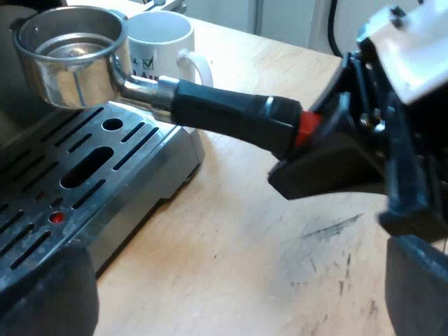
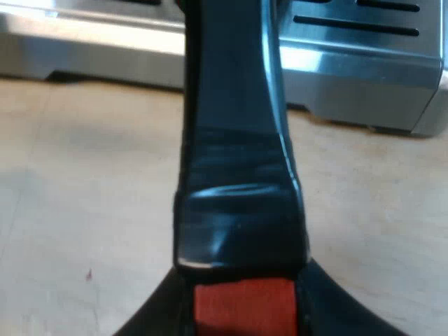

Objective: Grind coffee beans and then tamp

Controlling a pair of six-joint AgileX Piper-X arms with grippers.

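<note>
**Progress.** The espresso machine (image 1: pixel 84 175) shows its slotted drip tray and stands on a pale wooden table (image 1: pixel 231 245). The holder (image 1: pixel 224 112) is loose and not locked into the machine. Its metal basket (image 1: pixel 66 52) hangs just above a corner of the drip tray, rim up and roughly level. The dark handle reaches out over the table. The inside of the basket reads as bare, shiny metal with no grounds evident, so I judge that grinding is not yet done. Tamping depends on it and is likewise outstanding. As far as can be seen, both steps of the task are left to do. A white mug (image 1: pixel 157 42) stands on the table just beyond the basket. Whether the two touch cannot be settled.

**End effectors.** The right gripper (image 1: pixel 318 140) is pinched onto the red end (image 2: pixel 241 308) of the handle. Its own wrist view confirms this: a black finger lies on each side of the red block, and the handle runs straight away toward the machine's front. This grip alone appears to carry the holder, since nothing else is seen supporting it. The left gripper (image 1: pixel 231 294) hovers over the table beside the drip tray, lower than the handle. Its fingers (image 1: pixel 42 294) are spread wide, and it holds nothing and touches nothing visible.
</note>
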